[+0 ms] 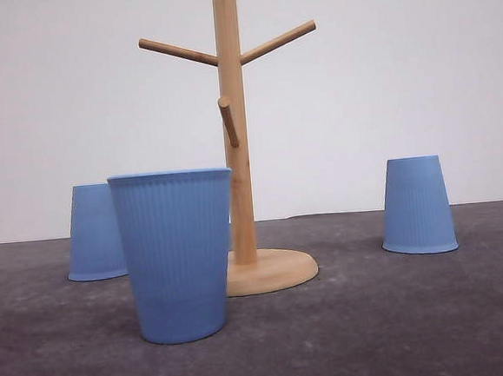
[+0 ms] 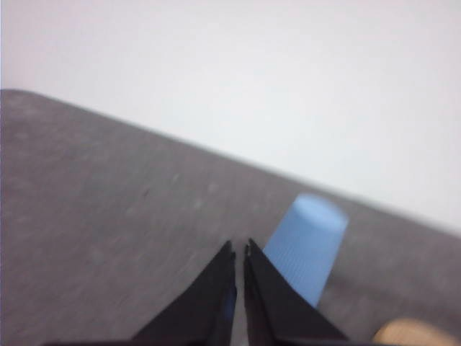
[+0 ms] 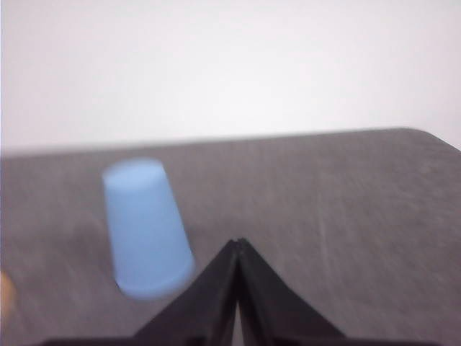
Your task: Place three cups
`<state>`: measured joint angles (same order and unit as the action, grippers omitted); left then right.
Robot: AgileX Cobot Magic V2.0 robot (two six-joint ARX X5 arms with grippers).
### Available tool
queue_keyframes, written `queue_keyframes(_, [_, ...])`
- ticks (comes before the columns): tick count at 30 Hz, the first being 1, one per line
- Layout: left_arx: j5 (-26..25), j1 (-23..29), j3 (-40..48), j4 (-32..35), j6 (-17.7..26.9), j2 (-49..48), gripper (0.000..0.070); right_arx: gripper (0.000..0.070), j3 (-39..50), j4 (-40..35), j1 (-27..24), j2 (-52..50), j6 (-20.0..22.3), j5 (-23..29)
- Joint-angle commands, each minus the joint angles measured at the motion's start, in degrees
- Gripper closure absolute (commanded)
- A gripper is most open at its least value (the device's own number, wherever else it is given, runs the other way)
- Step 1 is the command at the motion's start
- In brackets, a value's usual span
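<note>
No cup hangs on the wooden rack (image 1: 237, 154) yet: the upright cup (image 1: 177, 255) and both inverted cups (image 1: 95, 232) (image 1: 417, 205) sit on the table (image 1: 401, 316), with the left gripper (image 2: 239, 249) and right gripper (image 3: 238, 244) pinched together, empty.

Front-left I have an upright cup (image 1: 177, 255), touching or just in front of the rack (image 1: 237, 154) base at its 8 o'clock. Inverted cups sit at the rack's 9 o'clock (image 1: 94, 233) and 3 o'clock (image 1: 417, 205). Open worktop (image 1: 376, 326) lies between rack and right cup, and across the near right.
</note>
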<state>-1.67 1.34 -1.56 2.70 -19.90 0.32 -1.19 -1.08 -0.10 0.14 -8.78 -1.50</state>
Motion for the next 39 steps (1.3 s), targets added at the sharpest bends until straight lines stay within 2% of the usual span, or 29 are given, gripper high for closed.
queue_keyframes(1, [-0.1, 0.1, -1.1, 1.9, -5.3, 0.0, 0.07, 0.07, -1.8, -4.1, 0.0, 0.1, -6.5, 0.0])
queue_keyframes(4, [0.1, 0.1, -5.8, -0.9, -5.3, 0.0, 0.0697, 0.07, -6.1, -3.1, 0.0, 0.1, -7.4, 0.2])
queue_keyframes(8, [0.9, 0.1, -16.2, -14.1, -5.0, 3.2, 0.0697, 0.07, -16.2, 10.1, 0.0, 3.0, -7.3, 3.5])
queue_keyframes(11, [0.8, 0.1, -24.7, -24.5, -4.3, 8.4, 0.0697, 0.07, -23.8, 18.3, 0.0, 7.6, -6.8, 3.4])
queue_keyframes(14, [0.2, 0.1, -32.4, -34.1, -2.4, 14.3, 0.0697, 0.07, -30.0, 23.9, 0.0, 13.1, -5.9, 1.5])
queue_keyframes(18, [-2.1, 0.1, -39.8, -42.5, 3.4, 21.7, 0.0697, 0.07, -36.1, 29.7, 0.0, 20.8, -4.7, -2.9])
queue_keyframes(24, [-10.3, 0.1, -45.3, -47.9, 9.8, 31.5, 0.0697, 0.07, -39.7, 32.2, 0.1, 30.8, 3.1, -10.6])
queue_keyframes(27, [-12.2, -1.5, -45.8, -47.9, 11.9, 35.4, 0.0697, 0.07, -39.6, 32.5, 1.7, 33.6, 5.8, -10.7])
queue_keyframes(31, [-12.0, -6.8, -45.8, -46.9, 17.1, 38.9, 0.0696, 0.07, -39.6, 32.6, 6.4, 35.4, 10.5, -9.0])
queue_keyframes(35, [-7.9, -13.9, -45.8, -46.3, 24.5, 41.3, 0.0693, 0.0699, -39.6, 32.2, 12.0, 35.8, 12.7, -3.7])
queue_keyframes(39, [-5.4, -19.4, -45.8, -46.4, 29.1, 42.4, 0.0652, 0.0678, -39.6, 32.3, 14.8, 35.7, 13.9, -2.9])
